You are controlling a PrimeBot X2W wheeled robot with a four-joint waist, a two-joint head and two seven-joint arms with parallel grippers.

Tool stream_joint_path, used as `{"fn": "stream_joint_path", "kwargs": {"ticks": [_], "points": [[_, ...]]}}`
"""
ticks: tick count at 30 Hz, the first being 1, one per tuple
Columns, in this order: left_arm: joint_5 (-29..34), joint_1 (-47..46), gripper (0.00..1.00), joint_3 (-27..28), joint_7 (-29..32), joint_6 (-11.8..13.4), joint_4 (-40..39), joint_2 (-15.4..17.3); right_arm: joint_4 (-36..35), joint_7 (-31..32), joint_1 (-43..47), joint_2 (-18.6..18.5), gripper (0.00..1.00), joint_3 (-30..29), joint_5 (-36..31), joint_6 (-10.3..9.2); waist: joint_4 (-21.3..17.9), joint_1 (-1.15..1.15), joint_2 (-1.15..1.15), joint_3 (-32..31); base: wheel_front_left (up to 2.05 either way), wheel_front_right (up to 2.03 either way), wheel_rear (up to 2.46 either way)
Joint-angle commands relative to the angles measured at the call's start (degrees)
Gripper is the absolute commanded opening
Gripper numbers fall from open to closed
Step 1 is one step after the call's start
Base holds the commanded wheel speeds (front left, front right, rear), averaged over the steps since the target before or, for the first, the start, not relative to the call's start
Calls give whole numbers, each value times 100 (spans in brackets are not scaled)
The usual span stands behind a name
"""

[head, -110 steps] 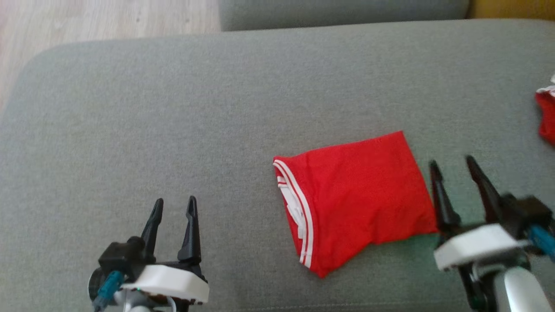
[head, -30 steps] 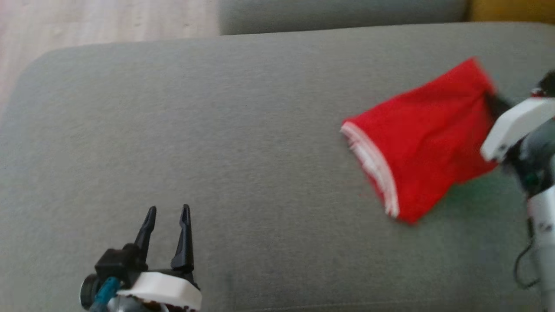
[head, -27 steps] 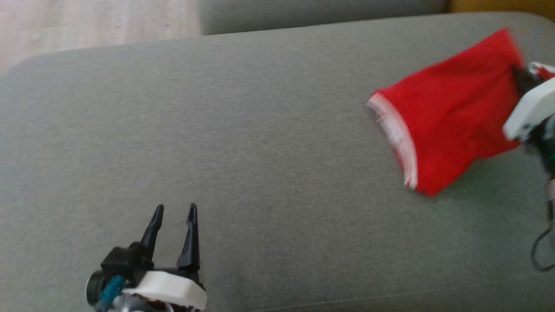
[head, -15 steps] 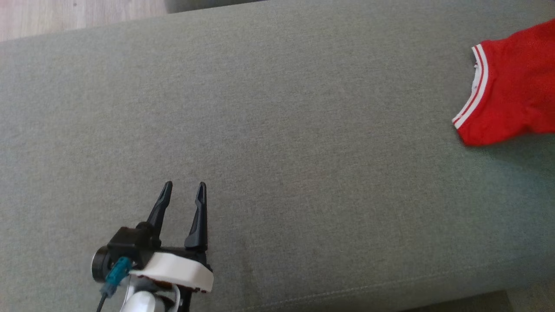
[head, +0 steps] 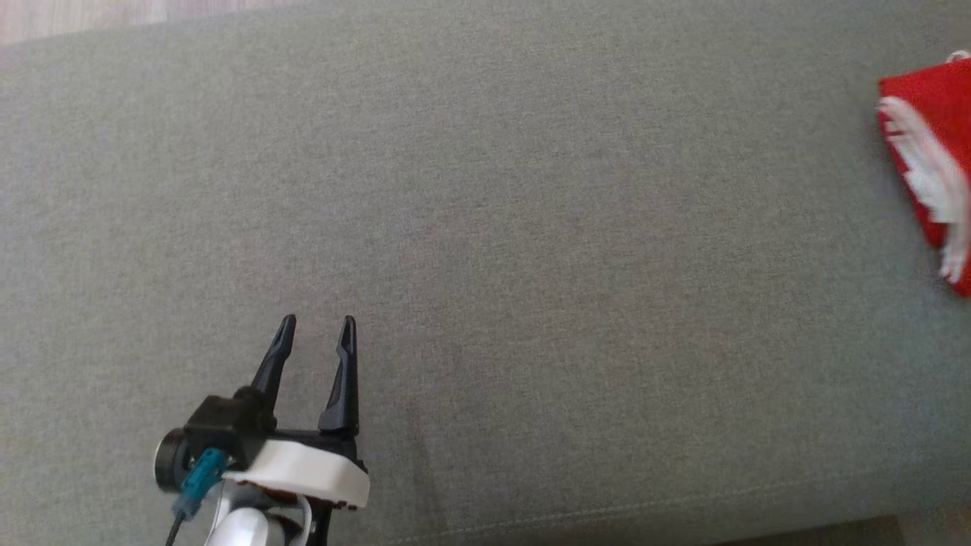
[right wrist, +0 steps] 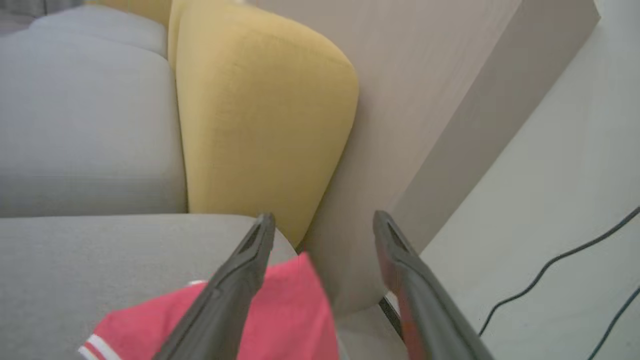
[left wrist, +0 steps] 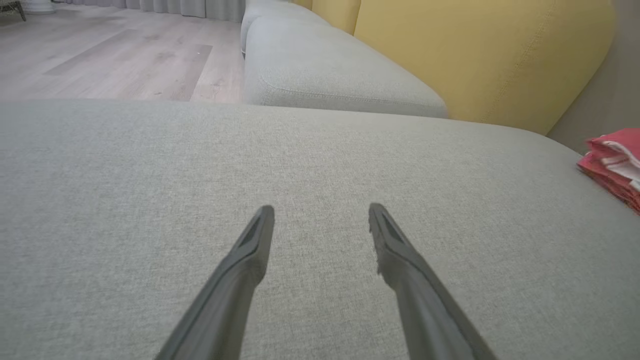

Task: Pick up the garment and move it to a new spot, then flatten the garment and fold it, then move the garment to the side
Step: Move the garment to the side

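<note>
The folded red garment [head: 922, 129], trimmed with white stripes, lies at the far right of the grey sofa cushion [head: 531, 227], blurred and cut off by the head view's edge. In the left wrist view the garment [left wrist: 612, 160] sits far off to the right. My left gripper [head: 316, 324] hovers open and empty over the cushion's front left, and its fingers [left wrist: 250, 250] are spread wide. My right gripper [right wrist: 324, 217] is open above the garment [right wrist: 285, 320], which rests at the cushion's corner. Nothing is between its fingers.
A yellow back cushion [right wrist: 260, 115] and another grey seat [left wrist: 325, 70] stand behind the sofa cushion. Past the corner are a beige panel [right wrist: 425, 100] and a pale wall with dark cables [right wrist: 550, 260]. Wooden floor [left wrist: 100, 50] lies beyond the far left.
The right gripper carried the garment from the cushion's middle to its right end and has opened off it. The head view has shifted, and the garment now sits at its right edge.
</note>
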Motion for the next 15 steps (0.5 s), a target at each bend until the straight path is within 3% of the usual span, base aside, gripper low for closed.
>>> {"fn": "stream_joint_path", "kwargs": {"ticks": [1,9,15], "points": [[-12,-180,100,219,-70,40,-218,-9,-317,-194,-109,21,100,95,-61,-4,3,-1,0,-39,0,0,0],[-95,30,100,396,-70,151,-352,-9,-1388,-784,708,643,100,687,413,-4,-27,-1,0,-466,0,0,0],[-69,253,100,550,-70,253,-176,-9,-2871,-838,2199,1256,100,982,868,-4,84,-1,0,-910,0,0,0]]}}
